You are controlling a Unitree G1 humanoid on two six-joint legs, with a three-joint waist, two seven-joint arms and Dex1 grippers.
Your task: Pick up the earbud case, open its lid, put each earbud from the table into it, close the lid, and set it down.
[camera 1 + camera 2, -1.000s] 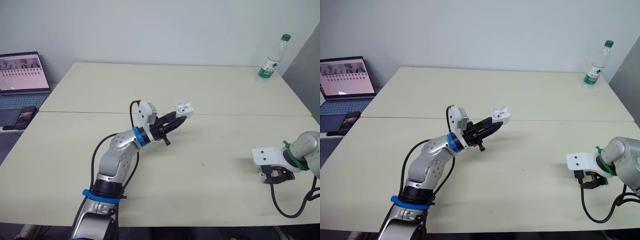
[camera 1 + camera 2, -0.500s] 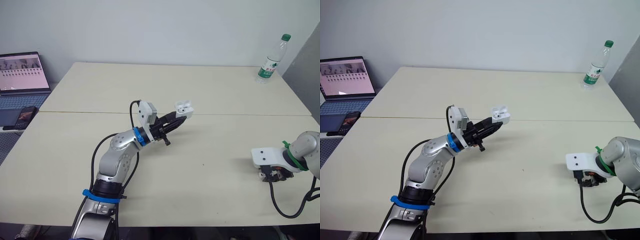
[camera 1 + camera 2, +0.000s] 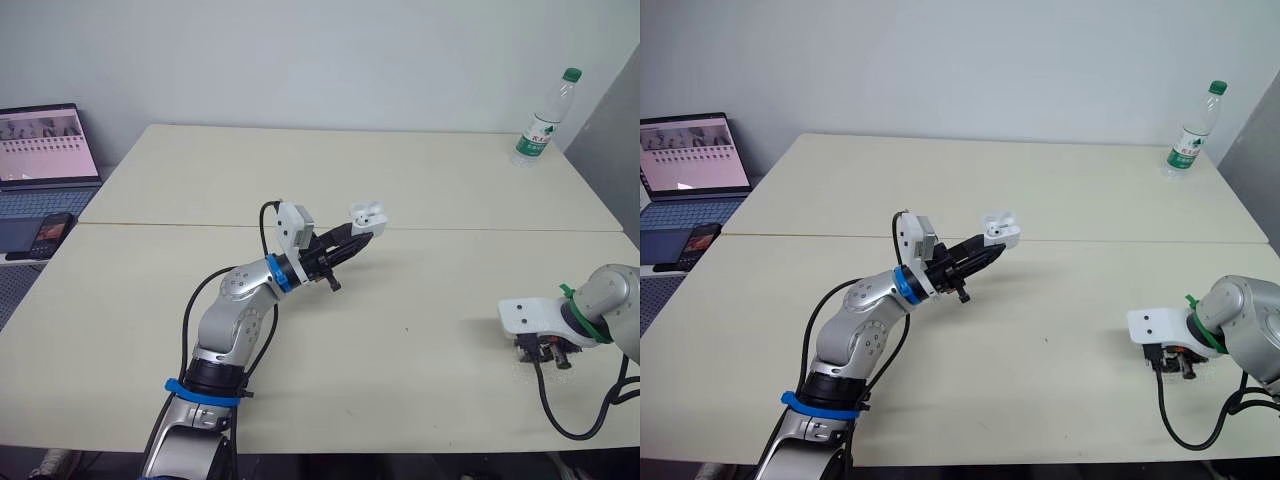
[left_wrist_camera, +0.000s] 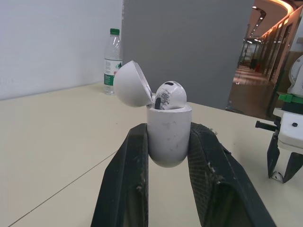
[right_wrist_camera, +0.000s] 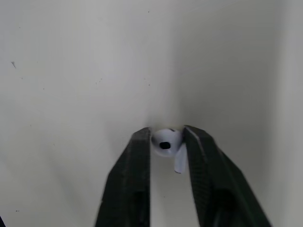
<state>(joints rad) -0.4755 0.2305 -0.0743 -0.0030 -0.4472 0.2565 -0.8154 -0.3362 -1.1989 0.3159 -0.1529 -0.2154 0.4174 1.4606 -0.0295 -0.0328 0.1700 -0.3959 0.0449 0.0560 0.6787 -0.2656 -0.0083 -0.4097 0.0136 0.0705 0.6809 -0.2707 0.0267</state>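
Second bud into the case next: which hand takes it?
Right. The right hand is shut on the loose earbud at the table, while the left hand is busy holding the earbud case, lid open, seated earbud inside.

Bright, even room light falls from above on the pale worktop (image 3: 430, 180). Under the left gripper (image 3: 362, 232) and its arm there is a faint, soft-edged shadow, and a similar dim patch lies beneath the right gripper (image 3: 545, 350). Well out to the left gripper's outer side, a laptop (image 3: 45, 140) screen glows.

In the left wrist view the white earbud case (image 4: 169, 137) clamped in the gripper is lit evenly, with gentle shading down its rounded body. Far beyond it, ceiling lights (image 4: 270, 19) show as bright streaks beside a dark grey wall (image 4: 189, 42).

In the right wrist view the worktop looks duller. A soft shadow rings the earbud (image 5: 165, 141) pinched between the fingers.
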